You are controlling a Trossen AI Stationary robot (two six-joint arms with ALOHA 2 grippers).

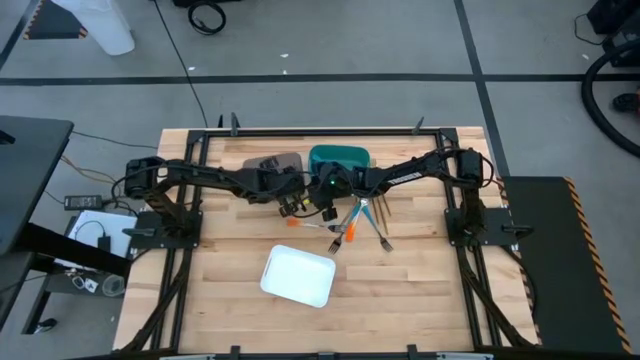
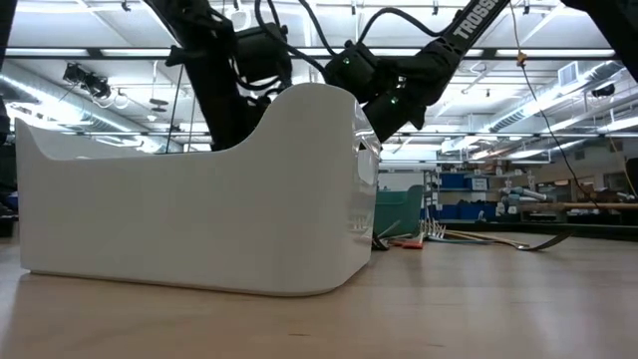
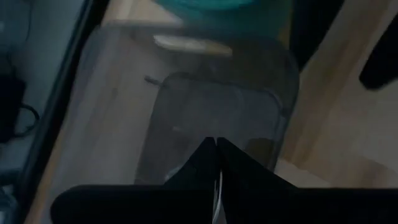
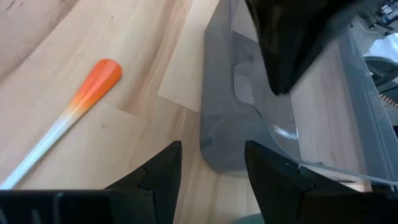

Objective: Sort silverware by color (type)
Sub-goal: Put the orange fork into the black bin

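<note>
Loose silverware (image 1: 355, 225) with orange, teal and gold handles lies on the wooden table near its middle, also seen in the low view (image 2: 469, 239). My left gripper (image 1: 293, 205) is shut above the grey bin (image 3: 205, 118), a thin pale strip (image 3: 219, 186) showing between its fingers. A pale handle slot shows in the bin's far end. My right gripper (image 4: 211, 168) stands open just above the table at the grey bin's corner (image 4: 230, 143), beside an orange-handled piece (image 4: 81, 106) and touching nothing. My left gripper pinches a thin pale strip (image 3: 219, 186) between its two fingers (image 3: 199, 165), which slant down over the grey bin. The fingers hide most of it, so which piece or which part it is cannot be told. It is clear of the bin's floor.
A teal bin (image 1: 340, 157) stands right of the grey bin (image 1: 275, 163) at the far side. A white square tray (image 1: 298, 276) sits toward the near edge and fills the low view (image 2: 199, 199). The two arms are close together at the table's middle.
</note>
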